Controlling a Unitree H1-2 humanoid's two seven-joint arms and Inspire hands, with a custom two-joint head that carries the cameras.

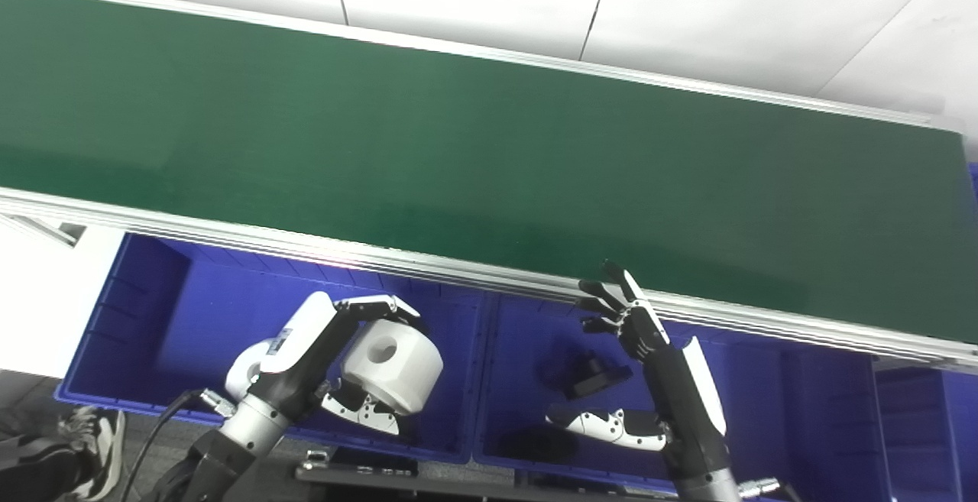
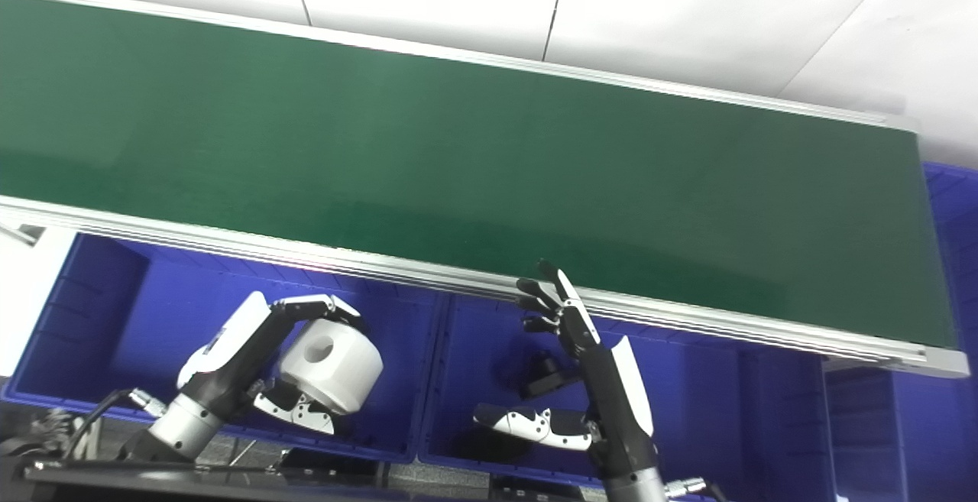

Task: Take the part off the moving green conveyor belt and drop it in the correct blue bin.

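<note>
My left hand (image 1: 321,364) is shut on a white block-shaped part with a round hole (image 1: 391,364) and holds it over the left blue bin (image 1: 153,311). Another white part (image 1: 243,368) lies in that bin, partly hidden behind my hand. My right hand (image 1: 649,364) is open and empty, fingers spread, over the middle blue bin (image 1: 519,334), just below the conveyor's near rail. Black parts (image 1: 588,376) lie in the middle bin. The green conveyor belt (image 1: 458,143) carries no part in view.
The belt's aluminium near rail (image 1: 458,273) runs above the bins. A third blue bin (image 1: 917,425) stands at the right. White floor tiles lie beyond the belt. A white surface (image 1: 46,296) sits left of the bins.
</note>
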